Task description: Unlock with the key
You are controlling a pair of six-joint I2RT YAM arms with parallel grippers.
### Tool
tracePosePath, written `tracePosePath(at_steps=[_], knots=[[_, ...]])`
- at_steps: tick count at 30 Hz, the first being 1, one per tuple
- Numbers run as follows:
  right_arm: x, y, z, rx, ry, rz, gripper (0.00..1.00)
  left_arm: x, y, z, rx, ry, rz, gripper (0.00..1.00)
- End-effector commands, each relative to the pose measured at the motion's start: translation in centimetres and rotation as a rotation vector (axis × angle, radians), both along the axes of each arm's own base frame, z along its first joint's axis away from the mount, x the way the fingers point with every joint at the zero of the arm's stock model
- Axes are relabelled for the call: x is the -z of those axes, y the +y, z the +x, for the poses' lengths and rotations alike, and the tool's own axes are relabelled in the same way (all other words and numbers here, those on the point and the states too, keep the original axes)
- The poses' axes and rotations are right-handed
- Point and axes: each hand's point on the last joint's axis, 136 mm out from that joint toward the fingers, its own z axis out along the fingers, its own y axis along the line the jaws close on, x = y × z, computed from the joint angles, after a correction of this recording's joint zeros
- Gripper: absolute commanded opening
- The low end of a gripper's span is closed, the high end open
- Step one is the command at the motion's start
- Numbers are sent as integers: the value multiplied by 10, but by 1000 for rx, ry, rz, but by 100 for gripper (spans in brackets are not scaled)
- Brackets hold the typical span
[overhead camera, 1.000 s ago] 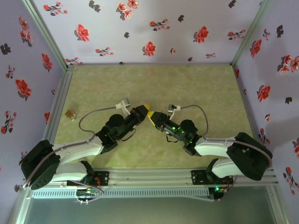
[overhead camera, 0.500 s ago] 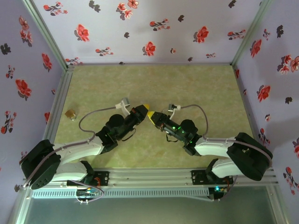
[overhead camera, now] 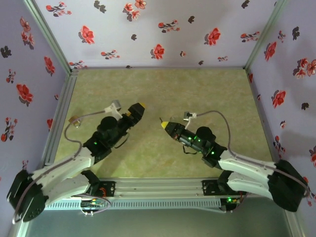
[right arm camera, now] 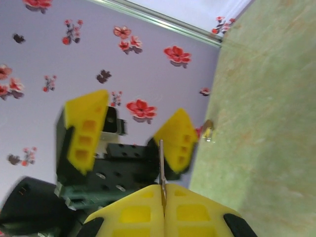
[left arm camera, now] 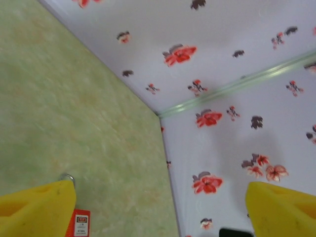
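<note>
My right gripper [overhead camera: 165, 125] is shut on the key [right arm camera: 161, 165]. The key's thin silver blade [overhead camera: 160, 120] sticks out past the yellow tips, and its head is hidden between the pads. In the right wrist view the right gripper [right arm camera: 163, 202] points at my left gripper [right arm camera: 133, 129], which stands open a short way off. My left gripper [overhead camera: 136, 109] holds nothing, and its yellow fingertips [left arm camera: 34, 210] are wide apart. The brass padlock [overhead camera: 74, 120] lies on the floor by the left wall, and from the right wrist the padlock [right arm camera: 208, 130] sits just beyond the left gripper.
Floral walls close in the green mat [overhead camera: 197, 94] on three sides, with a metal rail [overhead camera: 59, 118] along the left edge beside the padlock. A small red label [left arm camera: 80, 223] shows next to my left gripper's left fingertip in the left wrist view; I cannot tell what it belongs to.
The two grippers met tip to tip before. The left gripper has opened and drawn back to the left. The right gripper has shifted slightly right, now holding the key.
</note>
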Motion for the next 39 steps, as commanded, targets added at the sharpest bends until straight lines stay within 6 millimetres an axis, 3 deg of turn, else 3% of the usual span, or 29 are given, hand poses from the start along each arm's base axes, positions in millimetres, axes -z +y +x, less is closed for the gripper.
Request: tracePosePath(at_steps=[1, 8, 12, 22, 27, 31, 35, 39], knots=[[15, -12, -4, 22, -24, -163, 0, 26, 35, -3, -41, 129, 239, 92], [16, -22, -11, 5, -32, -307, 0, 75, 94, 4, -63, 364, 617, 93], [18, -25, -13, -10, -28, -376, 0, 87, 138, 19, -70, 481, 846, 93], [29, -32, -17, -26, 4, -446, 0, 122, 249, 53, -142, 835, 1083, 92], [38, -39, -21, -31, 25, -464, 0, 156, 287, 69, -179, 956, 984, 90], [44, -45, -24, -26, 37, -458, 0, 168, 308, 80, -244, 983, 897, 89], [53, -51, -28, -17, 66, -440, 0, 192, 332, 86, -326, 1051, 695, 85], [60, -49, -32, -31, 101, -406, 0, 213, 349, 91, -378, 1111, 639, 83]])
